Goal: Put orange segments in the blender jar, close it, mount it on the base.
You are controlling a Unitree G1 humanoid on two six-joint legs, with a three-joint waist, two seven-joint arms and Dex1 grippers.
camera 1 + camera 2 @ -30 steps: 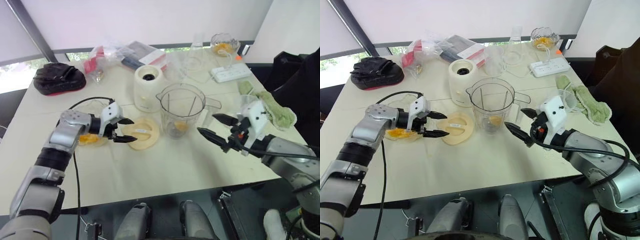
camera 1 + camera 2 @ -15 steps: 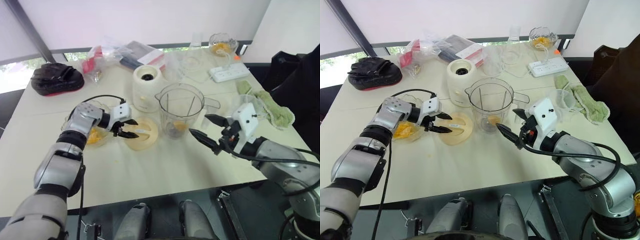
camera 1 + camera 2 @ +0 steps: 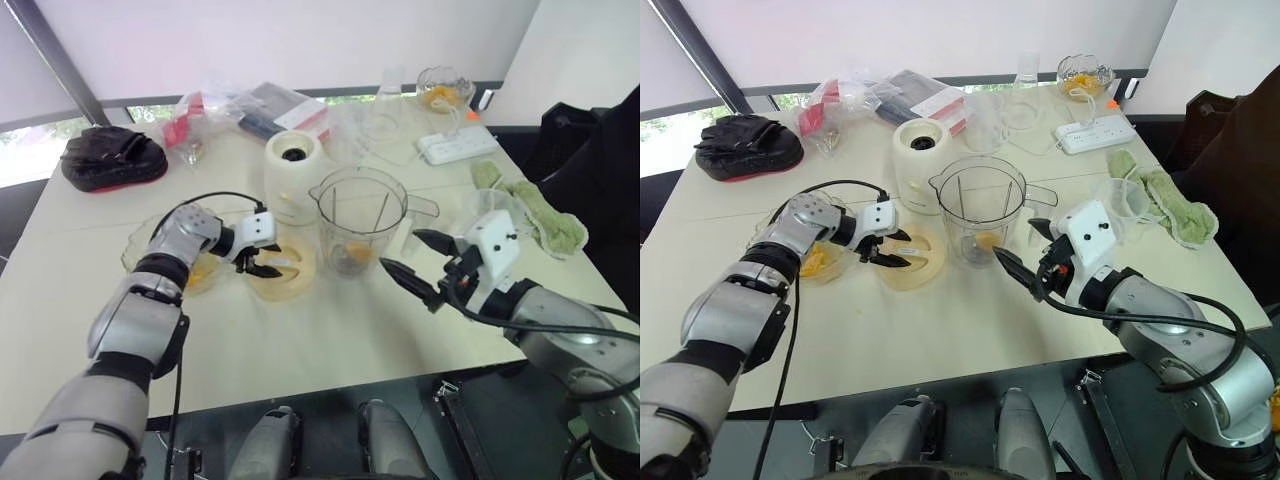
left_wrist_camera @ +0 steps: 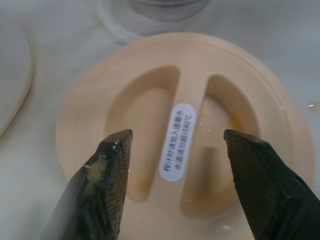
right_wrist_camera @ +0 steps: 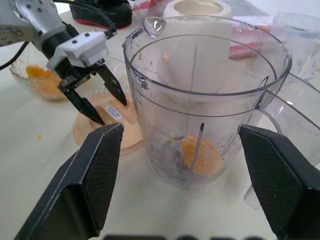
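On the cream table (image 3: 330, 340), whose near edge is bare, the tall clear plastic blender jar (image 3: 363, 220) stands mid-table beside the squat cream-white base (image 3: 292, 174). The right wrist view reveals one orange segment (image 5: 201, 155) at the jar's bottom, beyond the spread, empty right gripper (image 3: 422, 262). The left gripper (image 4: 176, 150), part-open and holding nothing, straddles the ridge of the flat pale-yellow round lid (image 4: 150, 90).

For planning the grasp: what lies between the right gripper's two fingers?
Nothing: in the right wrist view, the blender jar, upright with orange segments at its bottom, stands beyond the open right gripper fingers, untouched.
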